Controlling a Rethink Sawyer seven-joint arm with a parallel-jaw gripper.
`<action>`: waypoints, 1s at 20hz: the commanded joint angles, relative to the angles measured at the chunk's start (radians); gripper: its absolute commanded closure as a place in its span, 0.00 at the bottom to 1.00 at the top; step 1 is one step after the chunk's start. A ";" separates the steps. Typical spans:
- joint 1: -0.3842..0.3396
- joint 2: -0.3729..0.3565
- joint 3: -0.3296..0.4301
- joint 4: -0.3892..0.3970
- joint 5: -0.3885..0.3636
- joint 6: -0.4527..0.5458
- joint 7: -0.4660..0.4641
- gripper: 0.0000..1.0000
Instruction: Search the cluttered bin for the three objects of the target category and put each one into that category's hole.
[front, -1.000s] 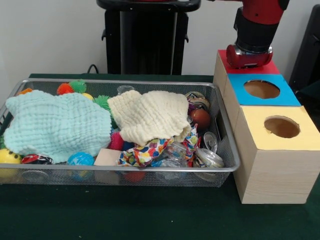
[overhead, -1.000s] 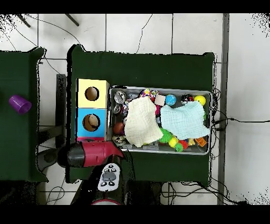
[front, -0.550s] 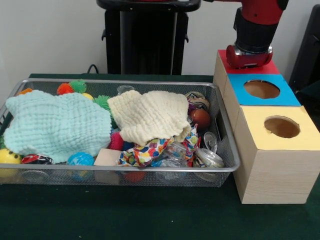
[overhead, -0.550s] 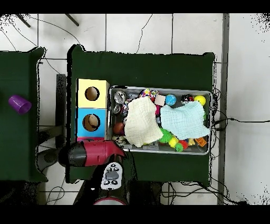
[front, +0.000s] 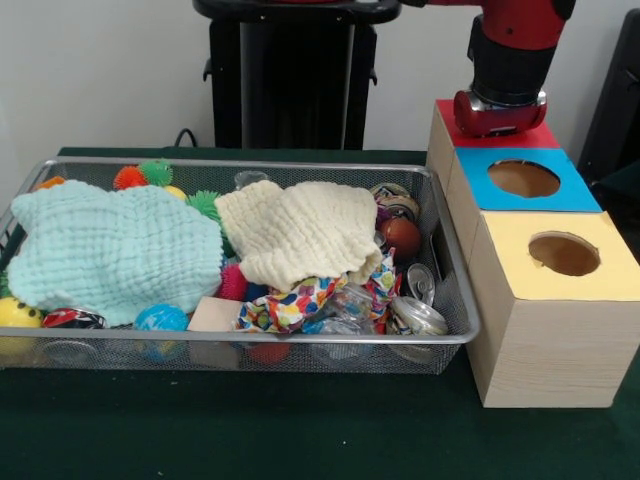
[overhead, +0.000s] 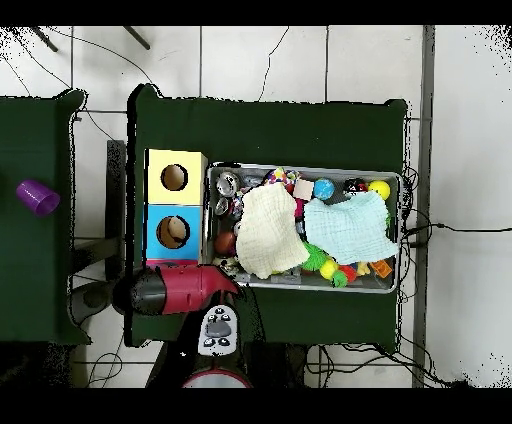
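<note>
Front view had your arm (front: 505, 70) parked over the red box (front: 530, 136), clear of the bin (front: 455, 300). Couldn't tell what the fingers were doing. Two cloths (front: 300, 232) covered most of the clutter, so targets probably sat underneath.

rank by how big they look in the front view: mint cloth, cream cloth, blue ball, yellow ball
1. mint cloth, largest.
2. cream cloth, clearly smaller.
3. blue ball and yellow ball: both far smaller and about alike; the yellow one is partly hidden by the bin wall, so no ranking.
</note>
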 joint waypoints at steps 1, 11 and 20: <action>-0.056 0.132 0.061 -0.116 -0.016 -0.253 0.171 0.00; -0.055 0.038 0.056 -0.079 0.002 -0.143 0.167 0.00; -0.065 -0.015 0.058 -0.055 0.002 -0.090 0.154 0.00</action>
